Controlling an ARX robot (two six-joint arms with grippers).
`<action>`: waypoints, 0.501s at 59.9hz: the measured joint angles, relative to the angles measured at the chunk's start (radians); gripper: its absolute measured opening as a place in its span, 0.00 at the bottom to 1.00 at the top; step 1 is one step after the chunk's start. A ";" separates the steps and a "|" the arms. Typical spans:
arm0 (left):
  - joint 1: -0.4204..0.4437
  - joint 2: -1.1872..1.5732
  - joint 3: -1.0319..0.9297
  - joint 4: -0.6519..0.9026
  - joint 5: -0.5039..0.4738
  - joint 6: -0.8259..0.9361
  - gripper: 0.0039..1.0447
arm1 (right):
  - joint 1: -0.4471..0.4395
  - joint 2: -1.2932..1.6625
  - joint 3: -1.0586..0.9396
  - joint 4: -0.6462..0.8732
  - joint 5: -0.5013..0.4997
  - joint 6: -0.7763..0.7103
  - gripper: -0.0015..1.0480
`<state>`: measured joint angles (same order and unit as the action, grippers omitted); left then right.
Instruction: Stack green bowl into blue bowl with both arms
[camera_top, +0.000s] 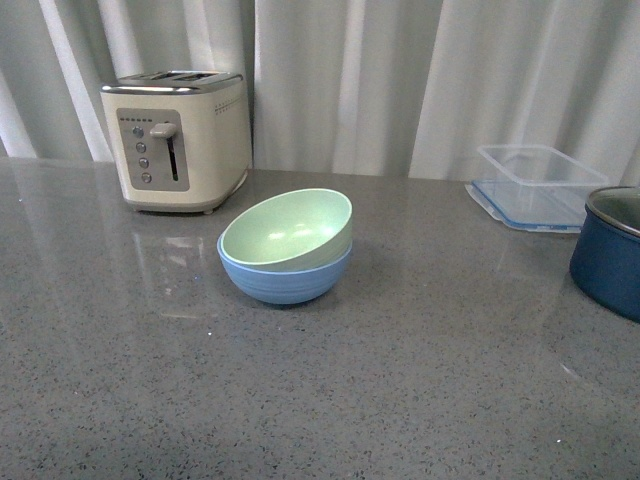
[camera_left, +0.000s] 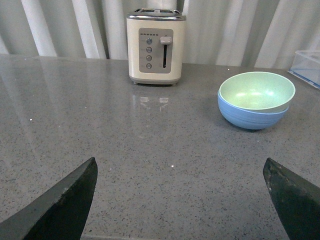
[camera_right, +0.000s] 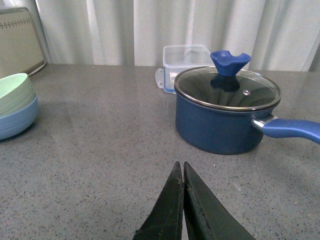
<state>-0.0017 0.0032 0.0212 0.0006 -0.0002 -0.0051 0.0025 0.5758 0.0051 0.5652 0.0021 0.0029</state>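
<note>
At the middle of the grey speckled stone worktop (camera_top: 330, 400) sits the pale mint-green round matte bowl (camera_top: 285, 228), already nested inside the light sky-blue round matte bowl (camera_top: 287, 279) with faint ridges near its base; the green rim rides a little above the blue one and leans slightly, higher at the back, so the seating looks loose rather than flush; judged from this, the stacking itself appears done, and what remains is at most a small settling of the upper bowl or simply keeping the arms clear.

Neither arm touches the stack; the left pincer (camera_left: 180, 200) hangs low over bare worktop, well short of the bowls, its two flat black fingers (camera_left: 60, 205) spread wide with nothing between them; the right pincer (camera_right: 182, 200) is off to the side, its fingers pressed together with nothing in them, pointing between the bowls and the pot.

Behind the bowls, nearer the left, stands a cream two-slot toaster with a metal top (camera_top: 178, 138), near but not touching; far to the right lie a clear plastic food container (camera_top: 535, 185) and, in front of it, a dark navy saucepan with a glass lid and blue knob (camera_right: 225, 110), both well apart from the stack; pale pleated curtains (camera_top: 400, 80) close off the back; nothing stands between either pincer and the bowls.
</note>
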 joint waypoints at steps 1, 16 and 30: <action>0.000 0.000 0.000 0.000 0.000 0.000 0.94 | 0.000 -0.014 0.000 -0.011 0.000 0.000 0.01; 0.000 0.000 0.000 0.000 0.000 0.000 0.94 | 0.000 -0.162 0.000 -0.151 0.000 0.000 0.01; 0.000 0.000 0.000 0.000 0.000 0.000 0.94 | 0.000 -0.280 0.000 -0.267 0.000 0.000 0.01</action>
<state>-0.0017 0.0032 0.0212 0.0006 -0.0006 -0.0051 0.0025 0.2958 0.0048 0.2985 0.0017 0.0029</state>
